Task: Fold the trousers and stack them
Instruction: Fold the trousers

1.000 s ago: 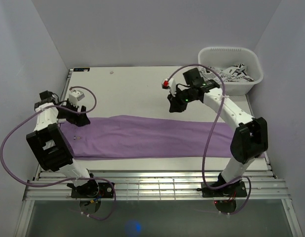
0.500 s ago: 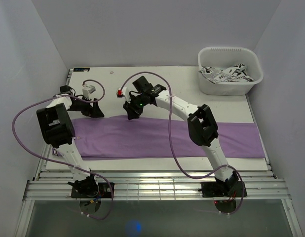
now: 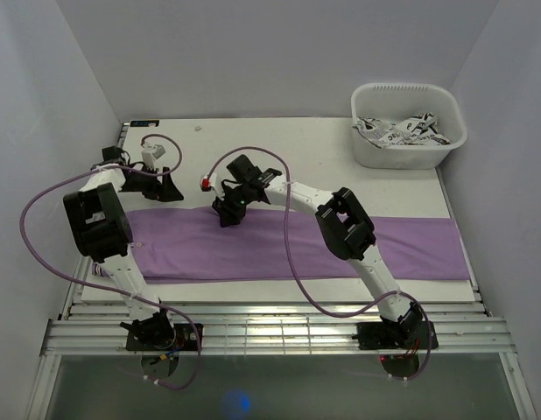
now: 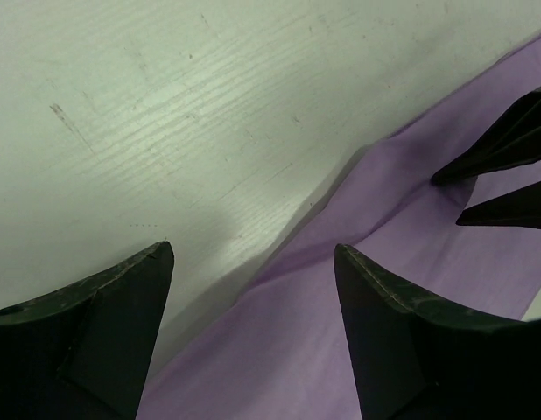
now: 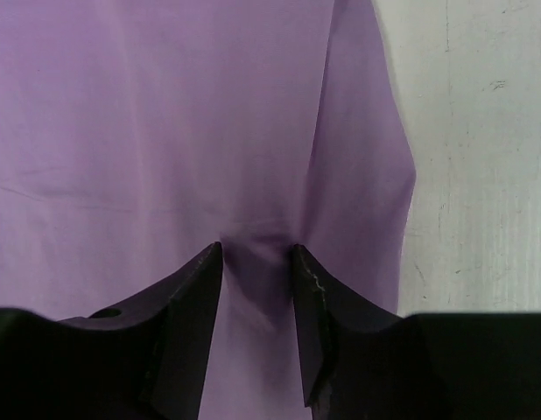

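**A:** Change over the last 1 second: the right arm has swung from the far right, beside the white tub (image 3: 446, 150), across to the left half of the table (image 3: 288, 149). The right gripper (image 3: 227, 213) is now down on the far edge of the trousers (image 3: 270, 249). The left gripper (image 3: 168, 192) has crept a little further along that same edge, at the left end.

**B:** Fingers?

**A:** Right: in the wrist view its fingers (image 5: 187, 306) stand part-way apart. The tips press into the cloth and a small ridge of fabric puckers between them. I see no pinch closed on it. Left: its fingers (image 4: 104, 306) are wide apart, straddling the cloth edge, 1 over bare table and 1 over purple. Nothing is held.

**B:** Trousers position?

**A:** They lie flat as 1 long band across the near half of the table, left end to right edge. The band has not moved across the 3 overhead pictures.

**B:** Meaning for the task?

**A:** My judgement is that only 1 pick point is now set on the far edge, so the approach is not yet done. The grasp is not made and no fold has begun, so stacking is a long way off. One risk is that the right pinch takes only the top layer.
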Controlling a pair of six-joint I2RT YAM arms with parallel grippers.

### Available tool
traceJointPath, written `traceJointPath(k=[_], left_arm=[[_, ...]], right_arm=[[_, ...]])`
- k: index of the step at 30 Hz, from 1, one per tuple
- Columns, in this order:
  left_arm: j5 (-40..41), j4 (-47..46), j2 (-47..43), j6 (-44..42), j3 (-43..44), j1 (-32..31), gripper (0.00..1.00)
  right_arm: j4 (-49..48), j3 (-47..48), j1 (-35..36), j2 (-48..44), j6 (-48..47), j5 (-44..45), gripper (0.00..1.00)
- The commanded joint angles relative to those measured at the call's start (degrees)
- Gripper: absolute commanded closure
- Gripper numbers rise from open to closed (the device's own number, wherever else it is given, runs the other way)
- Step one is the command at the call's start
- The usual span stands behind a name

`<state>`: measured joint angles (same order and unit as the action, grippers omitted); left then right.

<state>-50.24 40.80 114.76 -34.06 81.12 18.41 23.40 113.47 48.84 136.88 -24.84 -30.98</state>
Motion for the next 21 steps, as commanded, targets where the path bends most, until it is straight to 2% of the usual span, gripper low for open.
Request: traceJointPath(k=[1,2,3,5,9,12,16,21], left_arm=[[-2.32,0.25,-3.76,1.28,4.47,0.22,0.15],[-2.23,0.25,-3.75,1.63,5.01,0.22,0.15],[-2.23,0.25,-3.58,1.89,5.53,0.22,0.15],[-2.76,0.95,-3.67,2.51,6.68,0.22,0.15],[-3.11,1.39,-5.24,3.04,6.77,0.22,0.15],[-3.46,1.57,-6.56,3.91,6.86,0.22,0.15],[-1.89,2.53,-8.23,5.06,6.59,-0.48,0.16],[5.13,2.97,-11.92,4.27,2.65,-4.17,0.18]], right_arm=[[-3.27,0.0,0.03,-0.3,-0.2,-2.16,0.58],[-3.01,0.0,0.03,-0.21,-0.73,-1.8,0.6],[-2.83,-0.09,0.2,-0.12,-1.61,-1.45,0.73],[-3.44,-1.58,0.2,-1.26,-1.88,-0.57,0.92],[-7.22,-7.99,1.08,-6.96,-2.05,0.92,0.92],[-9.42,-13.61,3.97,-11.63,-6.61,5.39,0.92],[-12.58,-21.34,10.13,-15.23,-13.21,16.0,0.92],[-26.44,-35.12,16.27,-16.03,-21.73,29.64,0.92]])
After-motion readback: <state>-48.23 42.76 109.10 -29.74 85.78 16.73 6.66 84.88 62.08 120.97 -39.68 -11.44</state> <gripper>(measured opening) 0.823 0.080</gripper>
